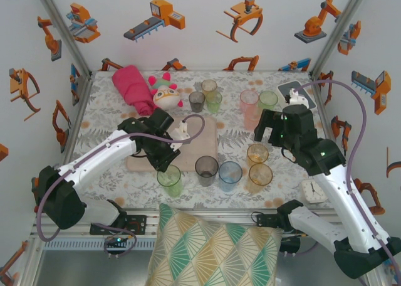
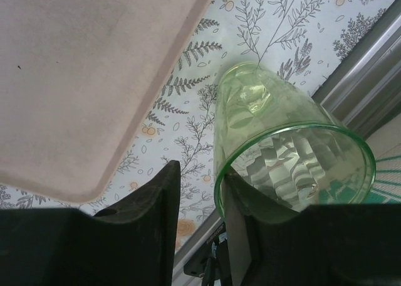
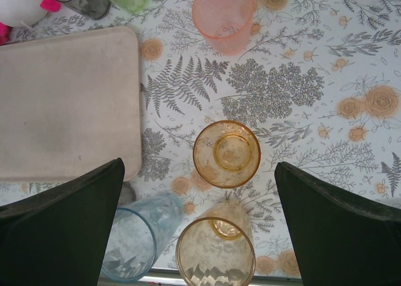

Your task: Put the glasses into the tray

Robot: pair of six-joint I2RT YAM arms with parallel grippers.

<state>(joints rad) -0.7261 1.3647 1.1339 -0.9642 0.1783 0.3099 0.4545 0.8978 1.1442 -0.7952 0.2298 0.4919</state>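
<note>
I am on the grasp of the green glass (image 2: pixel 288 142), which stands just beside the tray (image 2: pixel 81 79); my left gripper (image 2: pixel 200 179) straddles its rim, jaws narrow, not yet pinching; next I judge: pinch, lift, carry over the tray; my right gripper (image 3: pixel 199 165) hangs wide open, empty.

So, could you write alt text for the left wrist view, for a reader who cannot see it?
A green tumbler stands on a leaf-print tablecloth, and the left tool appears to straddle its near rim with two dark fingers, not yet closed on it. A beige-pink tray lies at upper left.
</note>
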